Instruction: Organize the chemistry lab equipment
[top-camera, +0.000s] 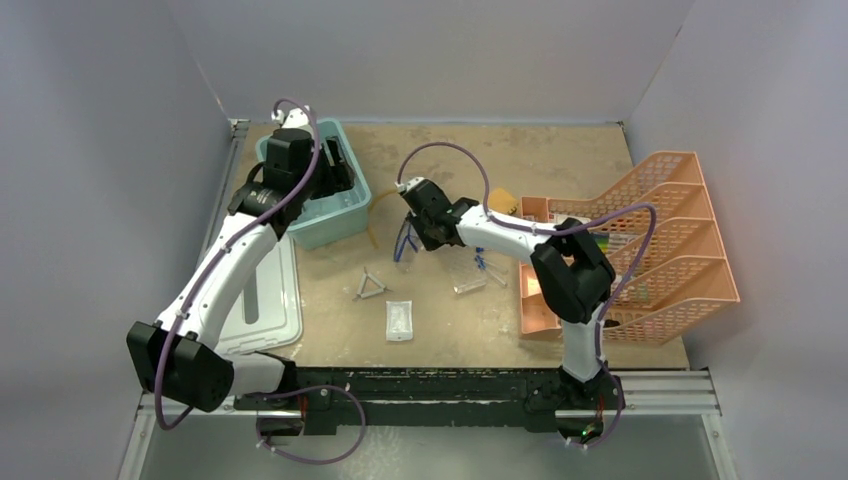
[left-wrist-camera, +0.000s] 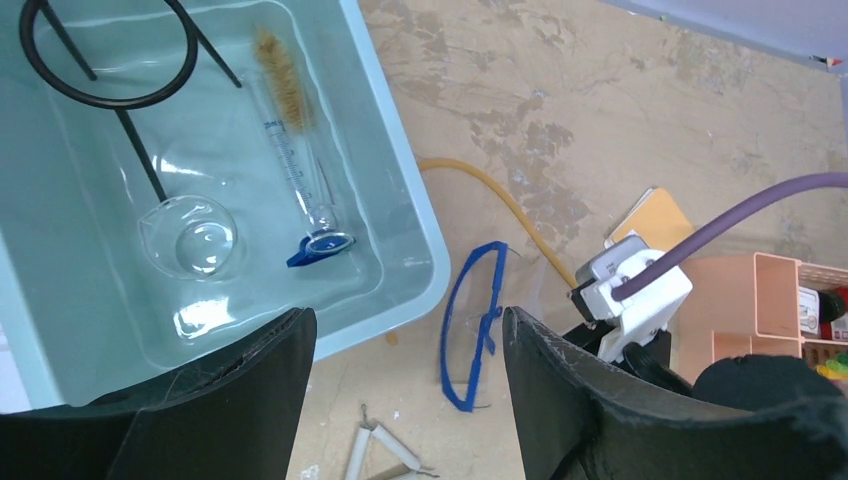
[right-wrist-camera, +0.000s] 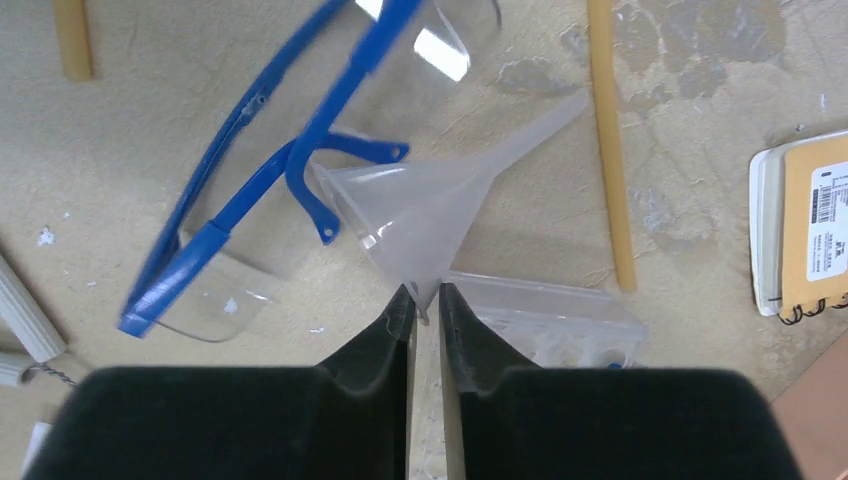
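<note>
Overhead, the left gripper hangs above the teal tub, and the right gripper reaches mid-table at the blue-framed goggles.

Left wrist: fingers spread wide, holding nothing. In the tub lie the black ring tripod, small beaker and graduated cylinder.

Right wrist: fingers nearly together, pinching the rim of a translucent funnel lying against the goggles. The amber tubing and clear rack are alongside.

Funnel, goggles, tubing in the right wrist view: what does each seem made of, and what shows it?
Funnel: probably plastic, frosted; the table shows dimly through it. Goggles: clear glossy plastic lens with glare, opaque blue frame. Tubing: likely rubber or latex, matte amber.
</note>
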